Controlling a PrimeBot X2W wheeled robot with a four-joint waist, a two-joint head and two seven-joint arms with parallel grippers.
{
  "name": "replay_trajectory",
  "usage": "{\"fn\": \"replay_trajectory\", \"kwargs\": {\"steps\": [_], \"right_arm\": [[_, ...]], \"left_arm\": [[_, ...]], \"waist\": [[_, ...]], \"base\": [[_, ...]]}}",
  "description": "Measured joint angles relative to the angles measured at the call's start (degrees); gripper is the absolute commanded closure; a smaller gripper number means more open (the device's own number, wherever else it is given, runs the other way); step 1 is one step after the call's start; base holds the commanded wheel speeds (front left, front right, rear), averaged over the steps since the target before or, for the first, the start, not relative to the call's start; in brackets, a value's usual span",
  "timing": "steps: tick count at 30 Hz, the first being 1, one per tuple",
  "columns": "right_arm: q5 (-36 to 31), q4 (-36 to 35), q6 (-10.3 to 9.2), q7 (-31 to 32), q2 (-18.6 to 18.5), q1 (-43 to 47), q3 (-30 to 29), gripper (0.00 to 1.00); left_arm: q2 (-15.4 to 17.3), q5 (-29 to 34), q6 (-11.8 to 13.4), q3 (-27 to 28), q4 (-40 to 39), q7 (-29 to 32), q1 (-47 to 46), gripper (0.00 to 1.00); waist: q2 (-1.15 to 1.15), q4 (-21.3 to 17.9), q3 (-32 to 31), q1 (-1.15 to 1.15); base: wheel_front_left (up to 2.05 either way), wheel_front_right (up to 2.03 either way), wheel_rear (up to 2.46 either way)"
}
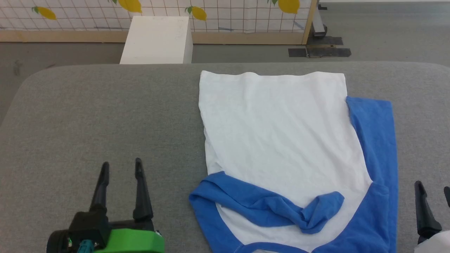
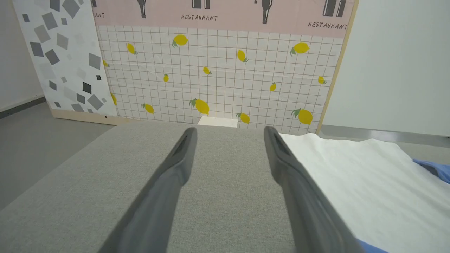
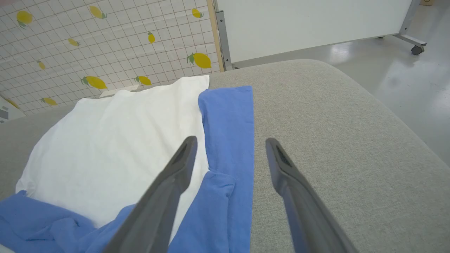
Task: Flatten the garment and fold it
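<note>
A white box [image 1: 156,40] stands beyond the grey bench [image 1: 88,116], before a lemon-print screen [image 1: 228,14]. The left pincer [image 1: 121,162] and right pincer [image 1: 433,187] point forward, spread and empty, flanking the garment [image 1: 277,133].

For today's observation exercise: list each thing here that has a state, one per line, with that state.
garment, spread out on the table, not folded.
left-side sleeve, bunched across the white body.
right-side sleeve, flat along the body's edge.
left gripper, open, empty, over bare table.
right gripper, open, empty, by the right-side sleeve.
</note>
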Motion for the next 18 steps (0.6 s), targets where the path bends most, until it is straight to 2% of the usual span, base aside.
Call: {"fn": "replay_trajectory", "kwargs": {"steps": [6,10,13,18], "right_arm": [[-0.52,-0.24,0.00,-2.11,0.00,-2.50,-0.90,0.00],[-2.15,-1.30,0.00,-1.02,-0.58,-11.16,-1.05,0.00],[-1.97,-0.16,0.00,1.34,-3.64,-19.12,-1.23,0.00],[0.01,4.94,0.00,8.03,-11.37,-32.25,-0.43,0.00]], "left_arm": [[-3.88,2.23,-4.26,3.15,-0.55,0.00,1.27,0.00],[-5.77,4.07,-6.15,4.88,-0.81,0.00,1.07,0.00],[-6.76,4.88,-7.45,5.93,-1.02,0.00,0.36,0.00],[-8.16,7.53,-8.96,6.34,-1.00,0.00,-2.49,0.00]], "waist": [[0.00,0.65,1.58,0.00],[0.00,0.74,4.07,0.00],[0.00,0.68,6.43,0.00],[0.00,0.61,10.89,0.00]], "base": [[0.00,0.00,0.00],[0.00,0.00,0.00],[0.00,0.00,0.00],[0.00,0.00,0.00]]}}
